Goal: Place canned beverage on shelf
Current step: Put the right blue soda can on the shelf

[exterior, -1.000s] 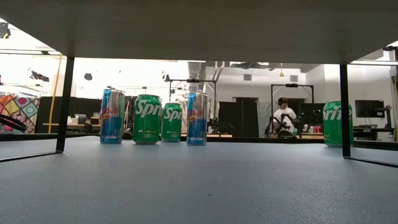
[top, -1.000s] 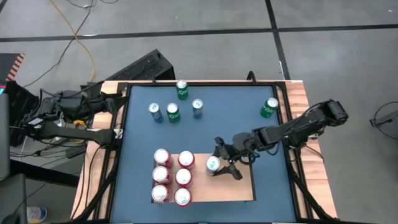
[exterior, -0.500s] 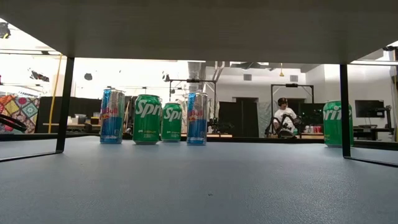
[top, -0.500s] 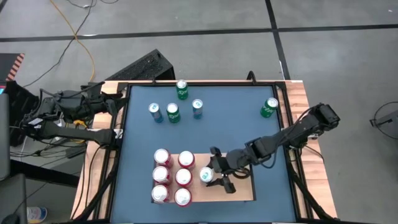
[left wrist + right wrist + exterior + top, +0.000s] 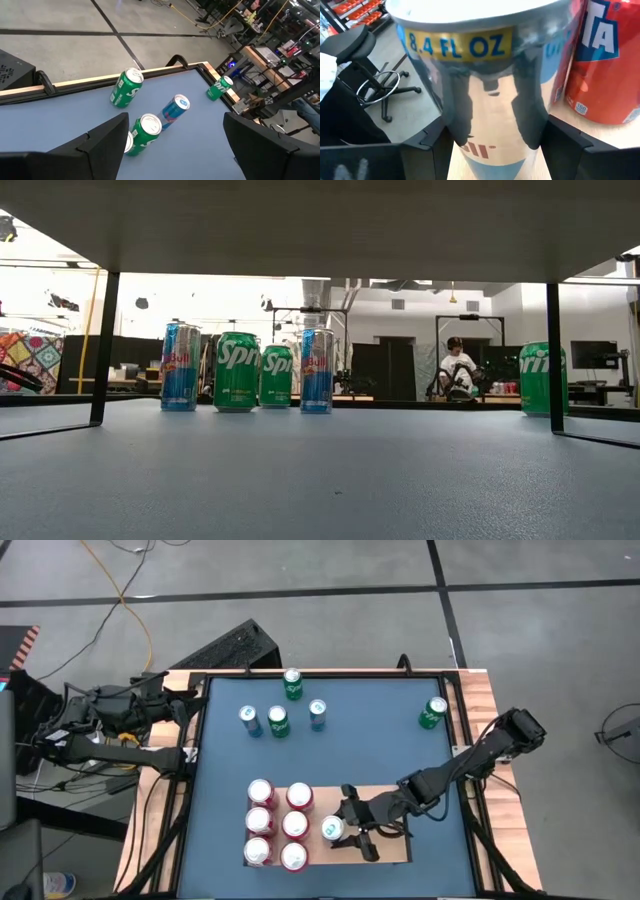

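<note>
The shelf (image 5: 385, 840) is a pale tan board at the table's near middle; its underside fills the top of the low view (image 5: 320, 220). Several red cans (image 5: 278, 824) stand on its left part. My right gripper (image 5: 341, 830) is shut on a silver-and-blue slim can (image 5: 333, 829), right beside the red cans; the right wrist view shows this can (image 5: 480, 75) between the fingers. My left gripper (image 5: 188, 702) waits open and empty at the table's far left edge, as its wrist view (image 5: 177, 132) also shows. My right gripper pinches the slim can's side wall (image 5: 454, 125) between its two fingers (image 5: 432, 150), one on each side. The fingers come level from the table's right. The can stands upright, top up, over the shelf; whether its base rests on the board, I cannot tell.
Five more cans stand on the blue table top at the far side: two green (image 5: 292, 684) (image 5: 278, 721), two blue (image 5: 250, 720) (image 5: 317, 714), and one green at the far right (image 5: 433, 713). Free board lies right of the held can. Black shelf legs (image 5: 553, 355) stand beside them.
My right gripper has gone toward the table's near edge and slightly left, carrying the slim can upright across the shelf to a spot beside the middle row of red cans. It has stayed shut on the can.
</note>
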